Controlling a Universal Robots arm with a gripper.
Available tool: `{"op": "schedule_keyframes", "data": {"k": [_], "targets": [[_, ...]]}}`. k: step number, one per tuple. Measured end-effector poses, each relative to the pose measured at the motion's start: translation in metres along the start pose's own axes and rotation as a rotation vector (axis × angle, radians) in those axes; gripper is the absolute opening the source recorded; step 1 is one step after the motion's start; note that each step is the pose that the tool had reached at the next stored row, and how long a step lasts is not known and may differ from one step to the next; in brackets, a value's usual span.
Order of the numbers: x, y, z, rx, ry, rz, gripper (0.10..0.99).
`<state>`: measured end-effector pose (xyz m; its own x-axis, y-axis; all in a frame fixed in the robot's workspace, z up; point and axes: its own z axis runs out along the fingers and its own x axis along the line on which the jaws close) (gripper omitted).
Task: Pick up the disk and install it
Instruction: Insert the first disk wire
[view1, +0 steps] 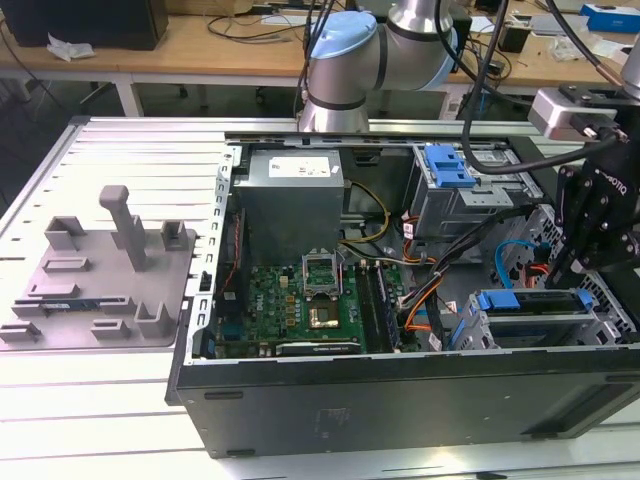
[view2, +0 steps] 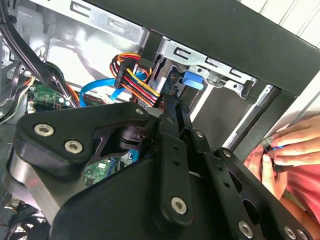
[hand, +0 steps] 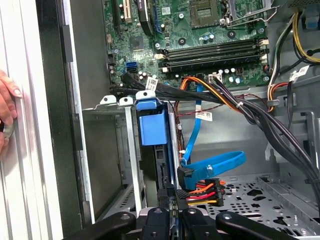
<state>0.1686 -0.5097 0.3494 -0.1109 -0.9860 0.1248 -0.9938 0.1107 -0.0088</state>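
The disk sits on edge in the grey drive cage at the near right corner of the open computer case, its blue rail along the top. In the first wrist view its blue end stands between the cage's metal walls, with the dark disk edge below it. My gripper hangs just behind the cage. Its black fingers lie close together against the disk's edge, beside the power and data plugs. In the second wrist view the gripper points at the blue tab. The jaws look nearly shut, most likely gripping the disk's edge.
A second cage with a blue tab stands at the back right. Motherboard and cables fill the case. A grey fixture with posts lies on the exterior view's left. A person's hand rests outside the case wall.
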Motion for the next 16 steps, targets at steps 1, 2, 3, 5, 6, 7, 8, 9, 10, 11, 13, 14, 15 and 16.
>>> {"op": "schedule_keyframes", "data": {"k": [1,2,3,5,6,7,8,9,10,11,13,14,15,16], "targets": [[0.0002,0.0,0.0,0.0,0.0,0.0,0.169],[0.0004,0.0,0.0,0.0,0.0,0.0,0.169],[0.0005,-0.0001,0.0001,0.0,0.0,0.0,0.169],[0.0013,-0.0001,0.0001,0.0,0.0,0.0,0.169],[0.0016,-0.0002,0.0002,0.0,0.0,0.0,0.169],[0.002,-0.0002,0.0003,0.0,-0.0001,0.0,0.169],[0.0023,-0.0003,0.0003,0.0,0.0,0.0,0.169],[0.0026,-0.0003,0.0004,0.0,-0.0001,0.0,0.169],[0.003,-0.0003,0.0004,0.0,-0.0001,0.0,0.169],[0.0035,-0.0004,0.0005,0.0,0.0,0.0,0.169],[0.0039,-0.0004,0.0005,0.0,0.0,0.0,0.169],[0.004,-0.0004,0.0005,0.0,-0.0001,0.0,0.169],[0.0041,-0.0004,0.0005,0.0,-0.0001,0.0,0.169],[0.0041,-0.0005,0.0005,0.0,-0.0001,0.0,0.169]]}}
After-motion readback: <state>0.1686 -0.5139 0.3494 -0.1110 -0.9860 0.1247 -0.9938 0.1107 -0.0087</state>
